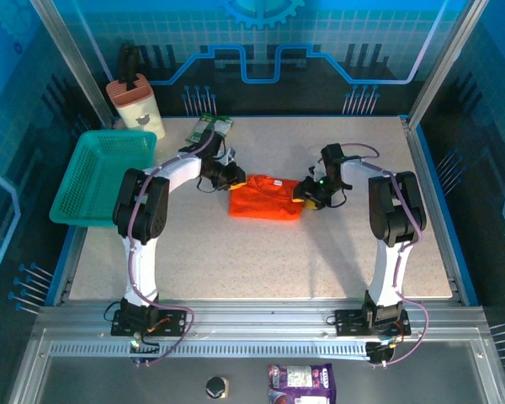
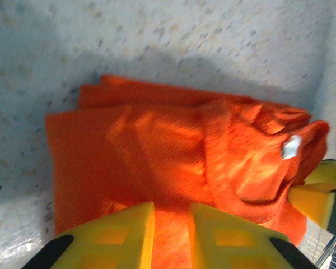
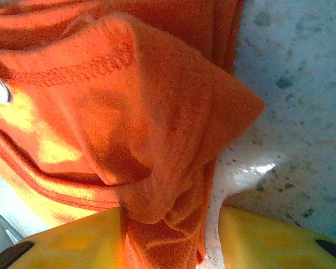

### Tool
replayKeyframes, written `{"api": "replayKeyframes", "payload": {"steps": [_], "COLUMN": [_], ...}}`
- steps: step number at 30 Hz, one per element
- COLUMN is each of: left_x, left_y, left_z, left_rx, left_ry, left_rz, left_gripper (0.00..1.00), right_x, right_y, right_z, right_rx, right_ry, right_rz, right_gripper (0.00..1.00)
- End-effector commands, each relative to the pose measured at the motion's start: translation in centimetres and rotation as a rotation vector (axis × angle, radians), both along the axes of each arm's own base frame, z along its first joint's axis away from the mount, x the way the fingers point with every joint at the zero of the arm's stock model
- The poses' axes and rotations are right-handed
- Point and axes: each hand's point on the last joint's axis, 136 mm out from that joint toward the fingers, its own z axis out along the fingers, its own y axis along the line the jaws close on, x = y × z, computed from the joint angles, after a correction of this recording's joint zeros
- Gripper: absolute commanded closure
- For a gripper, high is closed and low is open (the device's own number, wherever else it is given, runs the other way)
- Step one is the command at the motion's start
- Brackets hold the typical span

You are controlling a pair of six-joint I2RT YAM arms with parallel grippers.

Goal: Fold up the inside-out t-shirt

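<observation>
T-shirt: the orange-red t-shirt lies folded into a small rectangle in the middle of the tabletop, with a white tag showing at its collar.
Left claw: at the shirt's left edge, fingers a narrow gap apart over flat cloth, released.
Right claw: at the shirt's right edge, fingers apart around a bunched fold that touches one finger only; not clamped.

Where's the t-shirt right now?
Top view: the t-shirt lies mid-table between the left gripper and right gripper, right of the teal basket.
</observation>
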Motion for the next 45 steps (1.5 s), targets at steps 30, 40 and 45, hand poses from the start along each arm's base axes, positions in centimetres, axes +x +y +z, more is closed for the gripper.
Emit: {"api": "replayKeyframes", "payload": {"steps": [30,40,45], "left_x": [-2.5,-3.4,-3.7], "left_y": [8.4,9.6,10.4], "left_z": [0.7,1.5,1.7], "left_rx": [0.112,0.121,0.144], "left_ry": [-0.065,-0.079,-0.07], "left_rz": [0.135,0.179,0.193], "left_gripper": [0.77,0.77,0.77], "right_x": [7.4,14.0,15.7], "right_y": [-18.6,-31.3,-35.7], "right_z": [1.0,0.9,1.6], "right_rx": [-0.6,-0.733,-0.731], "right_ry": [-0.061,-0.099,-0.175], "right_rz": [0.096,-0.033,-0.122], "right_gripper": [0.92,0.95,0.95]}}
